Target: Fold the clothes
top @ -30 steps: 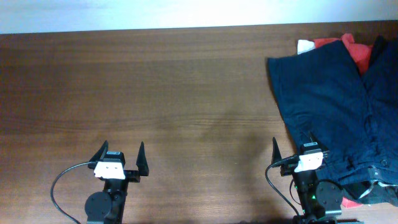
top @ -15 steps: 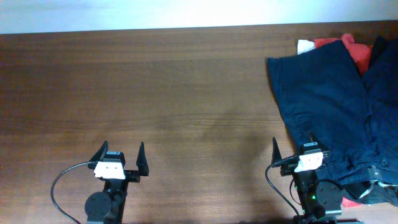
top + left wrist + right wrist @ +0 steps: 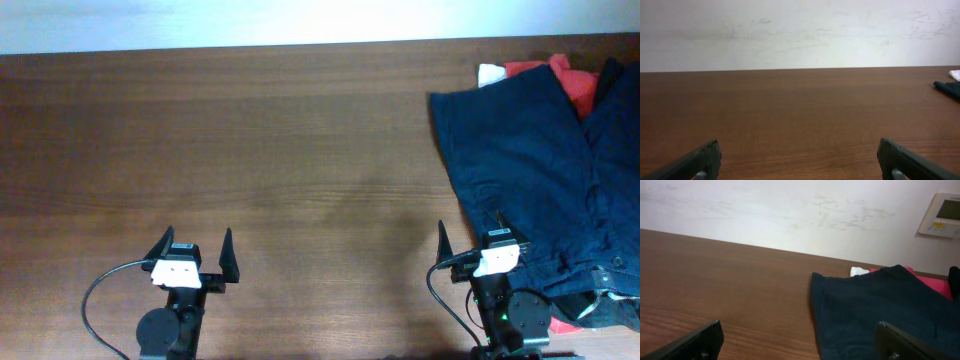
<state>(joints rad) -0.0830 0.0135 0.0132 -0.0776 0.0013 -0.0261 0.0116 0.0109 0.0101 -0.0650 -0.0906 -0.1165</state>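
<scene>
1. The shorts (image 3: 530, 160) are spread flat at the right end of the surface (image 3: 250, 140). They are dark navy, with the leg hems turned toward the far edge.
2. A red garment (image 3: 575, 85) and a scrap of white cloth (image 3: 490, 73) are seen at the far edge of the shorts, partly covered by them.
3. The left gripper (image 3: 198, 240) is held well above the surface at the near edge, on the left side. Its jaws are set wide apart with nothing between them, and it is well apart from the shorts.
4. The right gripper (image 3: 470, 235) is held well above the surface at the near edge, just beside the shorts. Its jaws are likewise apart and nothing is gripped. From overhead, one finger is seen over the shorts' edge; whether cloth is touched cannot be told.
5. In the right wrist view the shorts (image 3: 875, 310) are seen ahead and to the right, with bare wood ahead on the left.
</scene>
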